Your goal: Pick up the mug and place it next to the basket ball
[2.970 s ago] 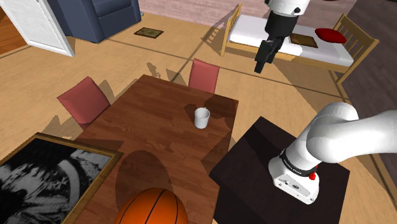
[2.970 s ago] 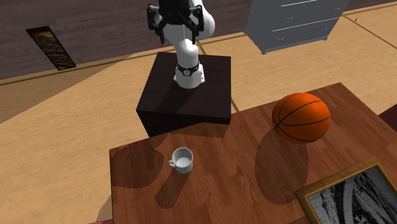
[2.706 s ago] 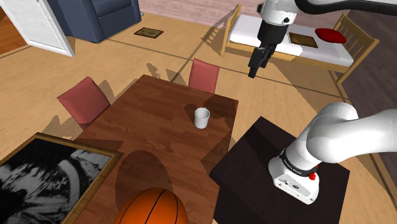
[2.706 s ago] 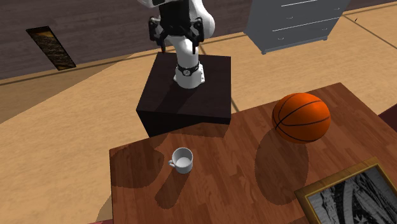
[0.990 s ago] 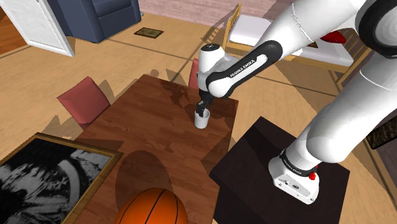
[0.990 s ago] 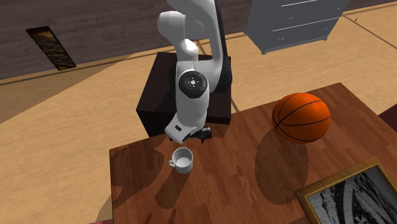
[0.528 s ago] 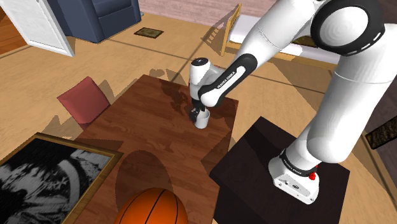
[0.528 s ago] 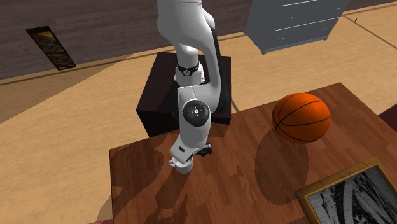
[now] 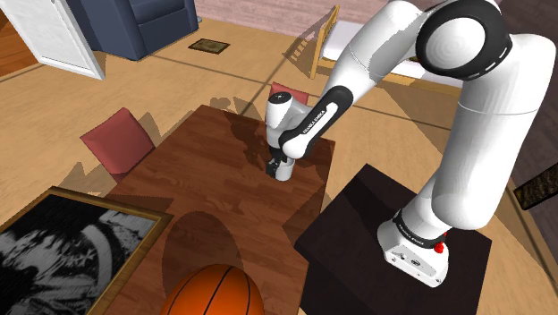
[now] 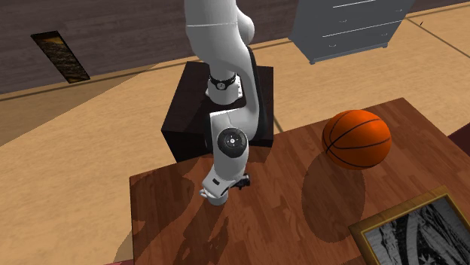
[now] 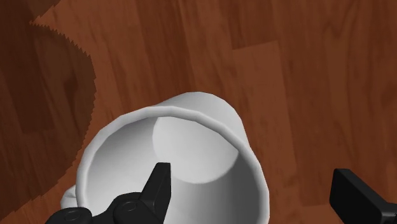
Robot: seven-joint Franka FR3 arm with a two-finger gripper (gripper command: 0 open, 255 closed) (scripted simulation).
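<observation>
A white mug point(image 11: 191, 137) stands upright on the brown wooden table point(image 9: 206, 183), near the edge by the stand. My black gripper point(image 11: 251, 181) is down at the mug point(image 9: 284, 174) and open. One finger point(image 11: 159, 188) reaches inside the mouth, the other finger point(image 11: 356, 198) stays outside, so the mug's wall lies between them untouched. In the second exterior view the wrist covers the mug and the gripper point(image 10: 241, 183) peeks out beside it. The orange basketball point(image 9: 212, 293) point(image 10: 356, 139) rests on the table, well away from the mug.
A framed black-and-white picture point(image 9: 63, 246) point(image 10: 418, 233) lies on the table past the ball. Two red chairs point(image 9: 119, 140) point(image 9: 288, 106) stand at the table's far sides. The black stand point(image 9: 358, 233) touches the table edge. A grey dresser point(image 10: 354, 26) stands beyond it.
The arm swung down from high over the stand to the mug, and in the last half second the hand sank a little lower around its rim. The fingers stayed open.
</observation>
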